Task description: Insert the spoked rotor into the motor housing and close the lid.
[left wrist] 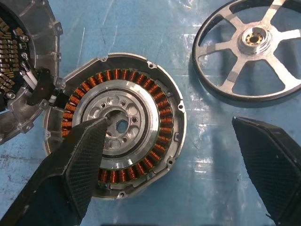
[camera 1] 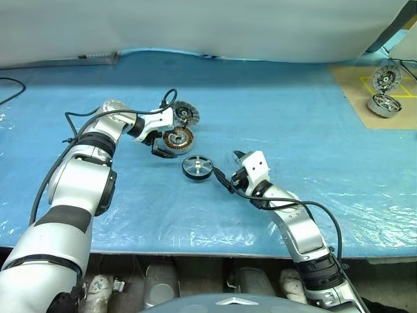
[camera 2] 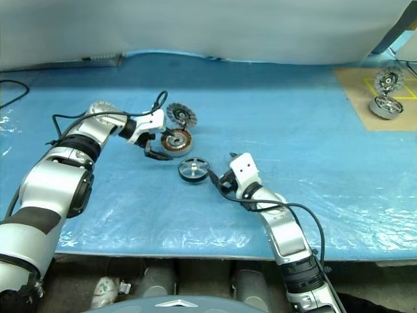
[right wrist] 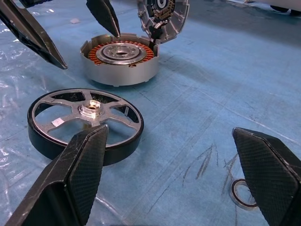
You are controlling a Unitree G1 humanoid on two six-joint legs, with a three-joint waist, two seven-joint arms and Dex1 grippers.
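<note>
A: Blue sheet (camera 2: pixel 293 124) covers the table. Motor housing (camera 2: pixel 176 141) with copper windings sits mid-left, lid (camera 2: pixel 180 115) leaning just behind it.

B: Rotor?

A: Spoked rotor (camera 2: pixel 194 169) lies flat, just in front of the housing. Left gripper (camera 2: pixel 152 150) at the housing's left edge, fingers apart. Right gripper (camera 2: pixel 220 180) just beside the rotor.

B: Far right?

A: Two more motor parts (camera 2: pixel 386 94) on a brown board (camera 2: pixel 355 98).

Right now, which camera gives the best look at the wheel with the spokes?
The right wrist view: the spoked rotor lies whole and close on the blue sheet, dark rim, silver spokes and hub all plain. The left wrist view cuts it off at the picture's edge. Both head views show it small, between the two grippers.
</note>
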